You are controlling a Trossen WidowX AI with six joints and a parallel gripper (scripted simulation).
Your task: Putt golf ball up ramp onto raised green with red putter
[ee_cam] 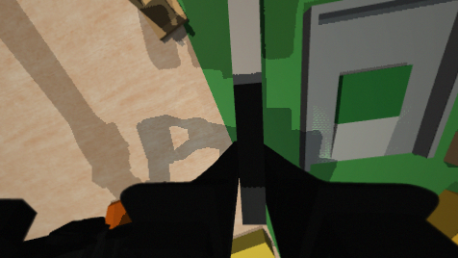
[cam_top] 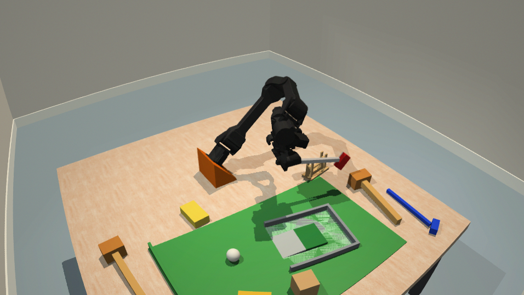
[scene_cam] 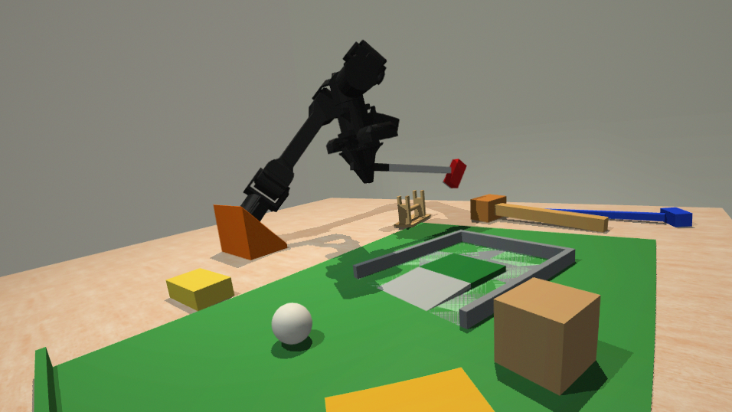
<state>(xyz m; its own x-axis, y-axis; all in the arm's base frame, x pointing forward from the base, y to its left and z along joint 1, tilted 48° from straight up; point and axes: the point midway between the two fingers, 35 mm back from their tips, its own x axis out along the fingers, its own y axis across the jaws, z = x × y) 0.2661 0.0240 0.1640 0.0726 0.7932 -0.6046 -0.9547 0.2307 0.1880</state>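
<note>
My gripper [cam_top: 289,160] [scene_cam: 369,168] [ee_cam: 246,145] is shut on the black grip end of the red putter. The putter's grey shaft [cam_top: 318,159] [scene_cam: 416,167] [ee_cam: 245,34] sticks out level to the right, with its red head [cam_top: 342,160] [scene_cam: 454,172] in the air above the small wooden stand [cam_top: 314,168] [scene_cam: 412,209] [ee_cam: 163,14]. The white golf ball [cam_top: 233,254] [scene_cam: 292,322] rests on the green mat [cam_top: 381,234] [scene_cam: 204,358] near its front left. The grey ramp [cam_top: 288,243] [scene_cam: 427,286] [ee_cam: 363,137] leads up to the dark raised green [cam_top: 310,235] [scene_cam: 463,267] [ee_cam: 372,91] inside a grey-walled pen [cam_top: 321,253] [scene_cam: 513,286].
An orange wedge [cam_top: 214,170] [scene_cam: 243,230] sits at the arm's base. A yellow block [cam_top: 194,213] [scene_cam: 199,288], two wooden mallets [cam_top: 373,194] [cam_top: 119,258] [scene_cam: 542,215], a blue putter [cam_top: 412,209] [scene_cam: 639,216], a brown cube [cam_top: 305,281] [scene_cam: 544,332] and a flat yellow pad [scene_cam: 409,394] lie around the mat.
</note>
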